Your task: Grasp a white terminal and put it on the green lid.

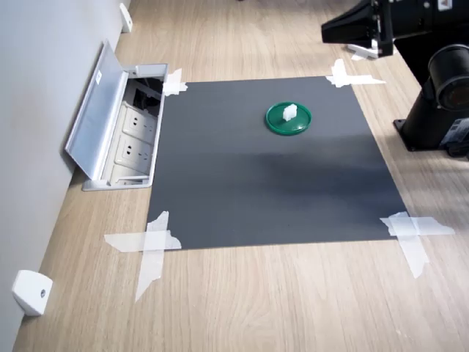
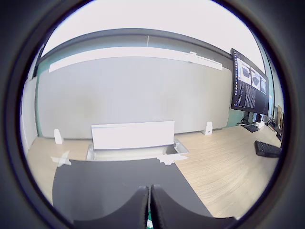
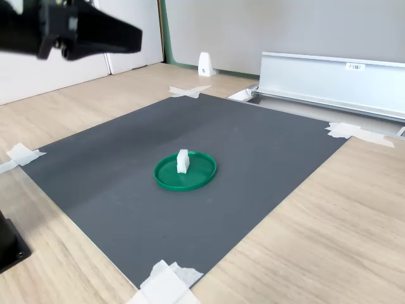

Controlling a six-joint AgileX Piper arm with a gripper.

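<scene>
The white terminal point(image 1: 290, 112) point(image 3: 183, 161) stands upright on the green lid point(image 1: 288, 123) point(image 3: 185, 175), a little off the disc's centre, in both exterior views. The lid lies flat on the black mat point(image 1: 271, 176). My gripper point(image 1: 327, 32) point(image 3: 134, 32) hangs well above and apart from them, at the first exterior view's top right and the second exterior view's top left. In the wrist view its fingertips point(image 2: 148, 192) meet with nothing between them, and the terminal is hidden there.
An open socket box point(image 1: 132, 136) with a raised metal flap point(image 3: 329, 76) borders the mat. White tape strips point(image 1: 150, 246) hold the mat's corners. A white wedge piece point(image 1: 31, 292) lies near the wall. The arm's base point(image 1: 436, 110) stands beside the mat. A monitor point(image 2: 250, 86) and a keyboard point(image 2: 267, 149) show in the wrist view.
</scene>
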